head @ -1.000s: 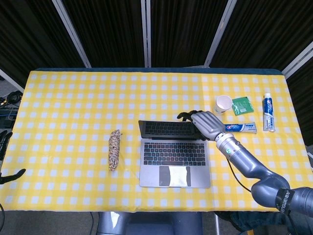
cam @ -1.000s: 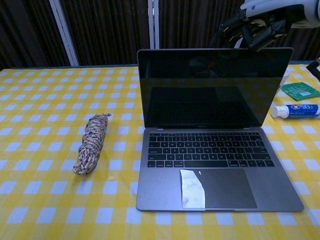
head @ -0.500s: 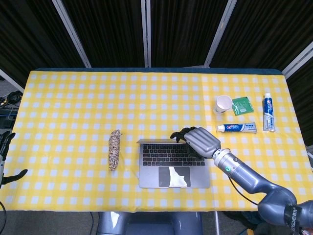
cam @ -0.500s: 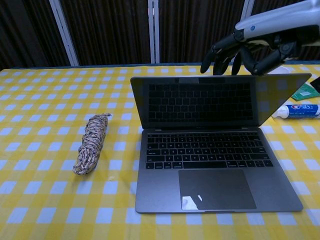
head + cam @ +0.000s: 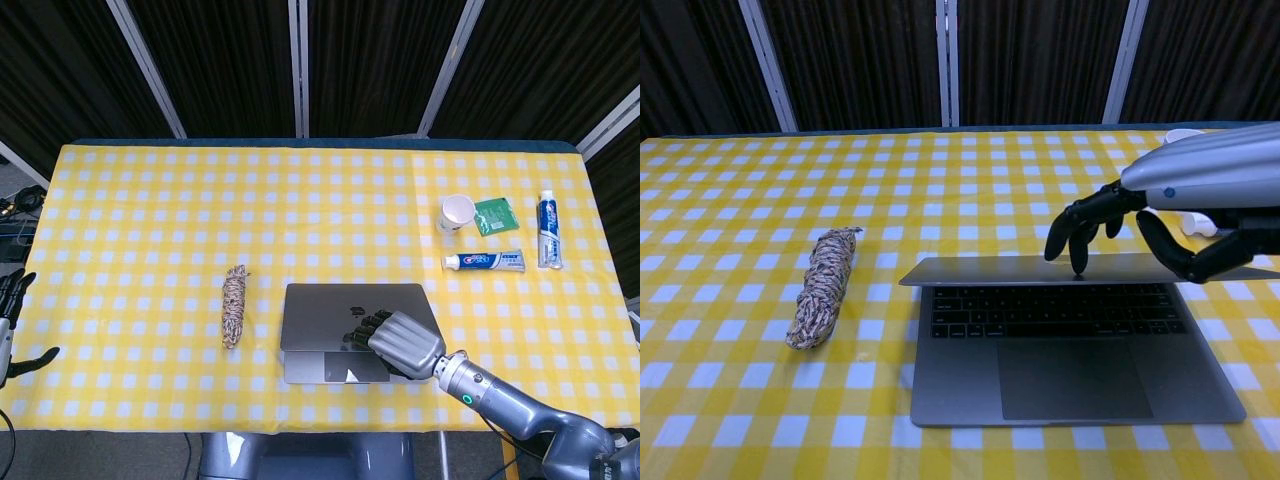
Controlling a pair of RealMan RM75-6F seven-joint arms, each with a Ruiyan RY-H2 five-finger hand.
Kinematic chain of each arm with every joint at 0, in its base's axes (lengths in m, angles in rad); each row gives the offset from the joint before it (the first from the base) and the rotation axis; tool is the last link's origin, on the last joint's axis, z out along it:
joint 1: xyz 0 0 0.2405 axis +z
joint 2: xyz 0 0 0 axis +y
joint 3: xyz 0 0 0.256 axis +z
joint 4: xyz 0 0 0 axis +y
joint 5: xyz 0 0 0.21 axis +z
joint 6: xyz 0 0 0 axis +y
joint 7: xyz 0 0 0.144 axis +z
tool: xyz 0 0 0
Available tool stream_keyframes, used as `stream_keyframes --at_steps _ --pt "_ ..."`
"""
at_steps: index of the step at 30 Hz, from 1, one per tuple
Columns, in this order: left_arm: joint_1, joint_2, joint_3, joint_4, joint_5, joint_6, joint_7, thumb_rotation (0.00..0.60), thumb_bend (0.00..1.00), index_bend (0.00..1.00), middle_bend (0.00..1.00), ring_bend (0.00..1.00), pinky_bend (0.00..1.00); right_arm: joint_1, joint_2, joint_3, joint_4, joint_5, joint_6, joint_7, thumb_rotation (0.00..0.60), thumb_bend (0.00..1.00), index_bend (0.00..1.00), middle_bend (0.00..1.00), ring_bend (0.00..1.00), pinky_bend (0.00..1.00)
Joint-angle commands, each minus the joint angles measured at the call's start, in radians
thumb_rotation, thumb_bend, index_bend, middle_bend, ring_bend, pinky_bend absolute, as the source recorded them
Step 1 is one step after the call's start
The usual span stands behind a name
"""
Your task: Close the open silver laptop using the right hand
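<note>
Silver and nearly shut, the laptop (image 5: 1040, 330) sits at the table's near edge on the yellow checked cloth (image 5: 150, 200) — its lid tipped low over the keyboard. The right hand (image 5: 400, 340) presses the lid with spread fingertips (image 5: 1077, 262), grasping nothing. Left of it lies a rope bundle (image 5: 234, 305). The left hand (image 5: 12, 315) hangs off the left edge, fingers apart — empty. Farther right: toothpaste (image 5: 484, 261), a cup (image 5: 456, 212).
</note>
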Motion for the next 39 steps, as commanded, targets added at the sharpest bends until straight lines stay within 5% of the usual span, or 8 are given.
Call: stream_keyframes --at_steps 1,13,25,34,39 --pt "0.000 -0.001 0.001 0.000 0.001 0.000 0.003 0.600 0.00 0.00 0.00 0.00 0.00 -0.016 -0.039 -0.037 0.061 -0.082 0.040 -0.044 0.600 1.00 0.23 0.29 0.22 0.28" --pt "-0.003 -0.010 0.002 0.001 -0.005 -0.004 0.020 0.600 0.00 0.00 0.00 0.00 0.00 -0.004 -0.135 -0.147 0.273 -0.356 0.144 -0.059 0.600 1.00 0.22 0.27 0.21 0.28" --pt "-0.005 -0.012 0.003 0.002 -0.012 -0.011 0.021 0.600 0.00 0.00 0.00 0.00 0.00 -0.010 -0.220 -0.216 0.434 -0.420 0.164 -0.087 0.600 1.00 0.22 0.27 0.21 0.28" --pt "-0.005 -0.013 0.004 0.003 -0.015 -0.013 0.021 0.600 0.00 0.00 0.00 0.00 0.00 -0.022 -0.262 -0.231 0.505 -0.462 0.220 -0.158 0.600 1.00 0.22 0.27 0.21 0.28" --pt "-0.003 -0.009 0.001 0.005 -0.017 -0.008 0.010 0.600 0.00 0.00 0.00 0.00 0.00 -0.060 -0.211 -0.173 0.488 -0.460 0.416 -0.165 0.600 1.00 0.21 0.26 0.21 0.28"
